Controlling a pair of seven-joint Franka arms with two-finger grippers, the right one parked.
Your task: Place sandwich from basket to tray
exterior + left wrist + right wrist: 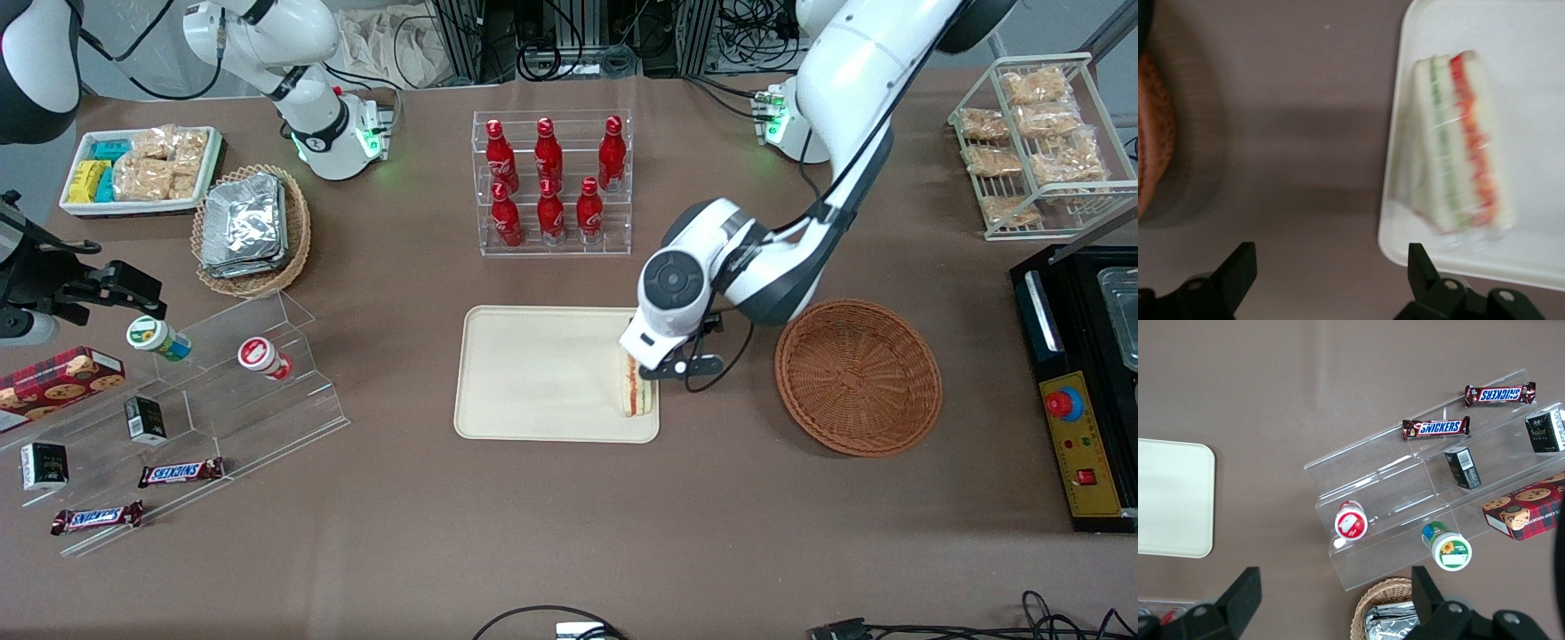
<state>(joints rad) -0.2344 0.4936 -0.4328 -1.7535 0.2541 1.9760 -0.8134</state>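
Note:
The sandwich [633, 391] lies in the cream tray [533, 373], along the tray's edge that is nearest the basket, with its red and green layers showing. It is clear in the left wrist view [1458, 147], lying free on the tray [1531, 53]. My left gripper [667, 351] hangs over that tray edge, just above the sandwich and farther from the front camera. It is open and empty [1330, 257], with brown table between its fingers. The reddish-brown wicker basket [858, 378] stands empty beside the tray, toward the working arm's end; its rim shows in the left wrist view [1151, 133].
A clear rack of red bottles [551, 182] stands farther from the camera than the tray. A black appliance [1080, 382] and a wire rack of bagged snacks [1036, 142] are at the working arm's end. Clear tiered shelves with snacks [204, 391] and a foil-packet basket [252, 229] lie toward the parked arm's end.

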